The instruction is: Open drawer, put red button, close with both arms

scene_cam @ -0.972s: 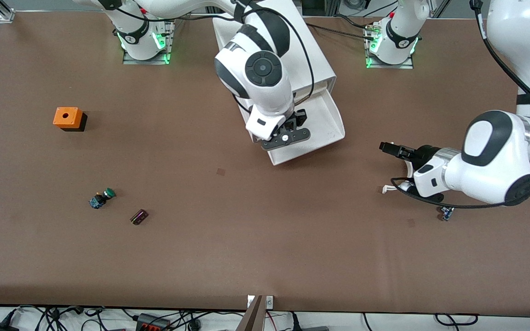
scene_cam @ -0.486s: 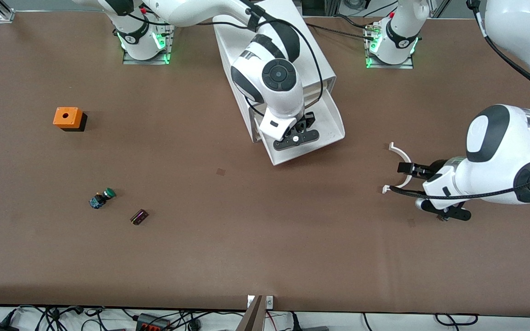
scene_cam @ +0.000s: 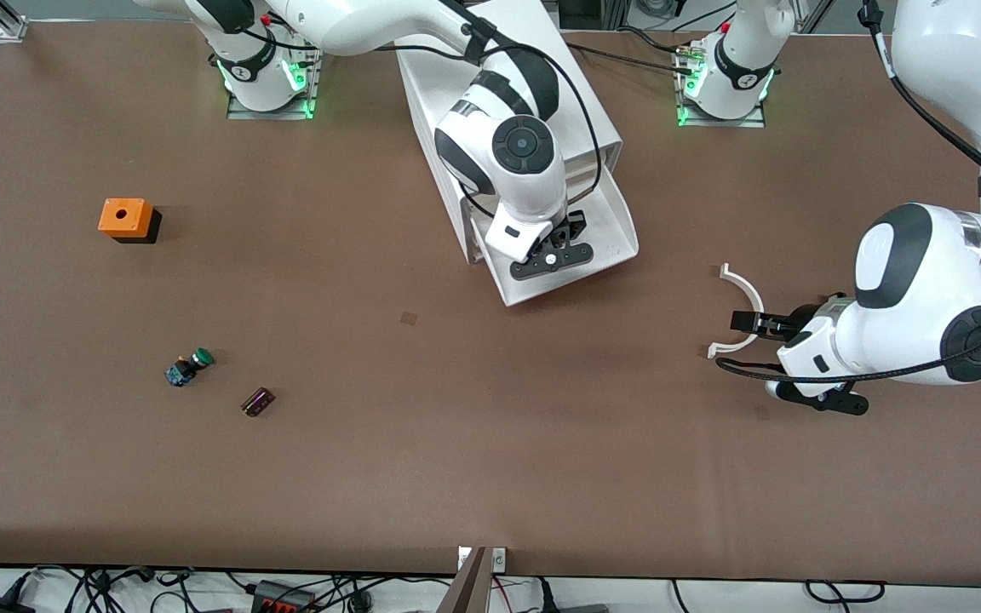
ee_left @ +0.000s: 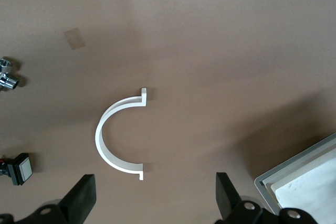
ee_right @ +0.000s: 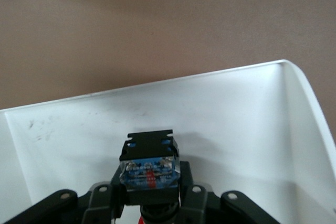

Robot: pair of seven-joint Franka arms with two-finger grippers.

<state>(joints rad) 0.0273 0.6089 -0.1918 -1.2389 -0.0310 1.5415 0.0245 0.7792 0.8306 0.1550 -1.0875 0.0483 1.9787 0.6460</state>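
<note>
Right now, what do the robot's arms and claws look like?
Both arms are chunky white shells with black joints and round black caps. Thin black cables loop along them. The left arm has grey lettering. The right gripper and left gripper are black two-finger claws. Green lights glow at each base.

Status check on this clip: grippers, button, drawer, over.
Right gripper shut on red button, over the open drawer. Left gripper open, over white C-shaped clip. Nothing blocking the drawer.

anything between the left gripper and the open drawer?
Only the white half-ring clip, on bare table between the left gripper and the drawer; the left wrist view shows it.
</note>
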